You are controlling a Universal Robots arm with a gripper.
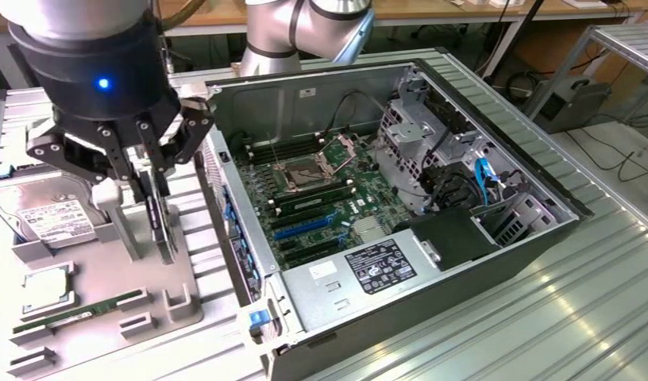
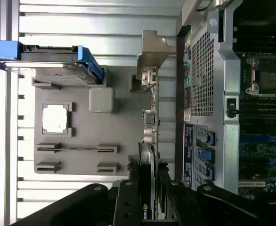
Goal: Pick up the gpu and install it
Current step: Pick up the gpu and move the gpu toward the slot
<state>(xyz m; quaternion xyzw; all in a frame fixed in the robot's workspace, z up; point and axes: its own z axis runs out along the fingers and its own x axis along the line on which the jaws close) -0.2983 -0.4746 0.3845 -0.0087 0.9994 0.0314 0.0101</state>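
Note:
The gpu [image 1: 156,221] is a thin black card standing on edge over the grey parts holder [image 1: 187,305], at the exterior view's left. My gripper [image 1: 146,189] comes down on it from above, one finger on each flat face, shut on the card. In the wrist view the gpu [image 2: 150,122] is seen edge-on, its silver bracket [image 2: 153,52] at the far end and my gripper [image 2: 147,193] clamped on the near end. I cannot tell whether the card's lower edge still touches the holder.
The holder also carries a silver hard drive [image 1: 47,213], a CPU [image 1: 47,290] and a green RAM stick [image 1: 79,313]. The open computer case [image 1: 494,143] lies just to the exterior view's right, its motherboard [image 1: 314,194] and blue slots [image 1: 302,230] exposed.

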